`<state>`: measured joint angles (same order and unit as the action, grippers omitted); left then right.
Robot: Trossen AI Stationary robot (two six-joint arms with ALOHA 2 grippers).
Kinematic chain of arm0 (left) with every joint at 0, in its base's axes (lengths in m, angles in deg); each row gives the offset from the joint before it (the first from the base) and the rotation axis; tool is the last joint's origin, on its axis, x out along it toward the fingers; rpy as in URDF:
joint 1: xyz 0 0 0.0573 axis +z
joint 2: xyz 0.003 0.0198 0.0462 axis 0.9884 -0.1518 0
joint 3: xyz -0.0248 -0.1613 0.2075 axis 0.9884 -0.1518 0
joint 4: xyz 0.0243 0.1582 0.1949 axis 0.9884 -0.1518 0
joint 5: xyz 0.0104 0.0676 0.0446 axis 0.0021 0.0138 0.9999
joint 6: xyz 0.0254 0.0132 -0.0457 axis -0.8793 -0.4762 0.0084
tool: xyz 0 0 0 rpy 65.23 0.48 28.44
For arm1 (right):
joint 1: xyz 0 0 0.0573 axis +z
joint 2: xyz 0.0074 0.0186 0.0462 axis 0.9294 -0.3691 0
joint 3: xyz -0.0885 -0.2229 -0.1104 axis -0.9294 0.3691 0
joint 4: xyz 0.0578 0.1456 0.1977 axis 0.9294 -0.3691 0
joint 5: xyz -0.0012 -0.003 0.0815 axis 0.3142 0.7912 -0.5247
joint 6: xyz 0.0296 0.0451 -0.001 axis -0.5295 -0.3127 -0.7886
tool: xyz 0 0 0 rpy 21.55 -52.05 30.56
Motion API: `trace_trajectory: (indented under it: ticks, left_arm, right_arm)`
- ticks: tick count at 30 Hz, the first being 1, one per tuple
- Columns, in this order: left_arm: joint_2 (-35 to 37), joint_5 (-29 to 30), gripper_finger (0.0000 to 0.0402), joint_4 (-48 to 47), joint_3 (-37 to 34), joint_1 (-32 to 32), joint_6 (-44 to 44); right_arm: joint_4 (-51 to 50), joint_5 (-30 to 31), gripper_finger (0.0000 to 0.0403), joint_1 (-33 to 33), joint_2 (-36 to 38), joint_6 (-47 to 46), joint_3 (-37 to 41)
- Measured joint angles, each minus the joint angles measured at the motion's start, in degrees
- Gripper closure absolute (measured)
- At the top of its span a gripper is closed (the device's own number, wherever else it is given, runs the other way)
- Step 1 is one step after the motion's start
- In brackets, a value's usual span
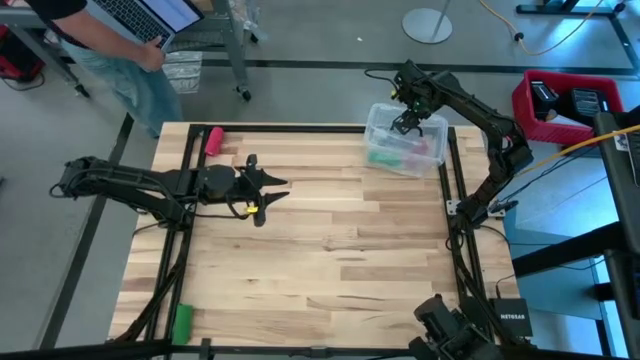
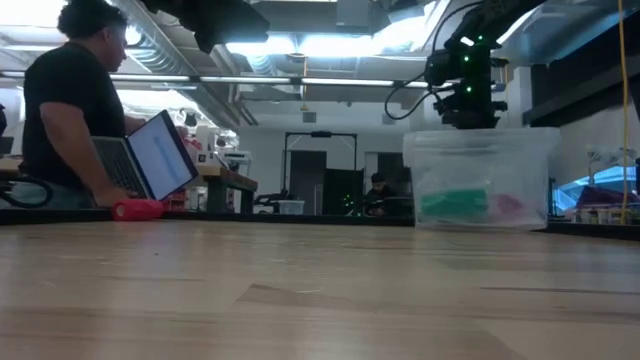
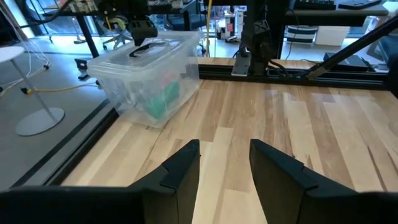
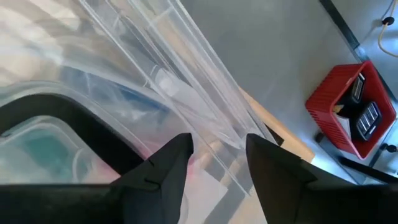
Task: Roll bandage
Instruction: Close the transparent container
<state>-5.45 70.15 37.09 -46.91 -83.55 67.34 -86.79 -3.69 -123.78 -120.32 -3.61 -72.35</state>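
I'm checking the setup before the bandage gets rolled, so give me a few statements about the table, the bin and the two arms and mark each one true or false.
1. The right pincer is above the clear plastic bin. True.
2. The teal-green bandage lies inside that bin. True.
3. The left pincer is clamped on the bandage. False: its jaws stand apart over bare wood, holding nothing.
4. The pink-red roll is inside the bin. False: it lies on the table near the far left corner, away from the bin.
5. A small green roll sits near the table's near left corner. True.
6. The bin stands at the middle of the table. False: it stands at the far right corner.
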Motion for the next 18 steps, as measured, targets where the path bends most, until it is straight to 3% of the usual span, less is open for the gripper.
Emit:
trace_trajectory:
  ticks: [10, 18]
  left_arm:
    - [0.0, 0.0, 0.027, 0.0, 0.0, 0.0, 0.0]
    - [0.0, -0.2, 0.027, 0.2, 0.0, -0.1, -0.4]
  right_arm:
    - [-13.4, -1.9, 0.0233, 1.0, 6.3, -6.0, -2.0]
    - [-23.7, -4.2, 0.0233, 6.6, 8.2, -13.2, -0.1]
